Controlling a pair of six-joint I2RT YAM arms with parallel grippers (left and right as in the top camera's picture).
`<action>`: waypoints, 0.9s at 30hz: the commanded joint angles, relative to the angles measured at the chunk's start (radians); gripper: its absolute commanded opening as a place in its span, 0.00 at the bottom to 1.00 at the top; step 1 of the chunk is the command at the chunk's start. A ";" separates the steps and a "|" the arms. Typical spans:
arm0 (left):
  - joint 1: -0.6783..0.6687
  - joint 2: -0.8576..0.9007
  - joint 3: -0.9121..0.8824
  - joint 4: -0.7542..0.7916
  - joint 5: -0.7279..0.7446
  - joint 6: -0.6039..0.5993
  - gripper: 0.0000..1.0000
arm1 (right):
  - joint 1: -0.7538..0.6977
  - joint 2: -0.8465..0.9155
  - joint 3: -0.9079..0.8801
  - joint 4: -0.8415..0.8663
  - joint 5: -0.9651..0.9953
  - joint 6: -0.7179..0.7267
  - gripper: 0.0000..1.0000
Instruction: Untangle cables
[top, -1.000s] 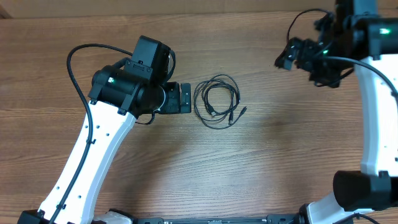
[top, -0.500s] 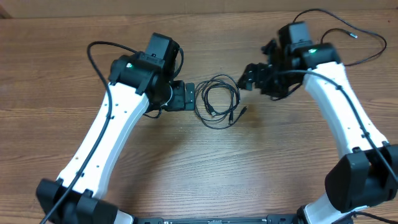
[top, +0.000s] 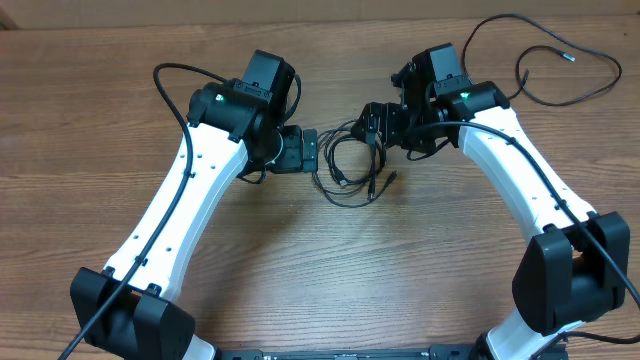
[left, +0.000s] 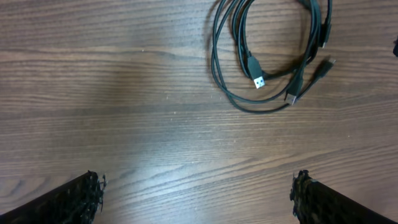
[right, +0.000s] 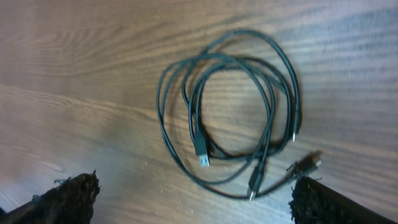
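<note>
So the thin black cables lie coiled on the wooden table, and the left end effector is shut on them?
Not shut: the left wrist view shows the left end effector open, apart from the thin black coiled cables on the wooden table.

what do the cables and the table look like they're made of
The cables: probably plastic or rubber sheathing, matte black; they lie in soft loose loops. The plug tips: look like bare metal, bright and silvery. The table: wood or wood-look laminate, brown with grain lines and a faint sheen; cannot tell which.
</note>
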 joint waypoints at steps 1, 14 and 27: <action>-0.002 0.013 0.001 0.020 -0.018 -0.014 1.00 | 0.000 0.002 -0.006 0.036 0.002 0.010 0.82; 0.000 0.044 0.000 0.034 -0.019 -0.033 0.99 | 0.028 0.068 -0.009 0.100 0.033 0.104 0.55; -0.002 0.044 0.000 0.004 -0.021 -0.033 0.99 | 0.037 0.213 -0.009 0.082 0.137 0.161 0.42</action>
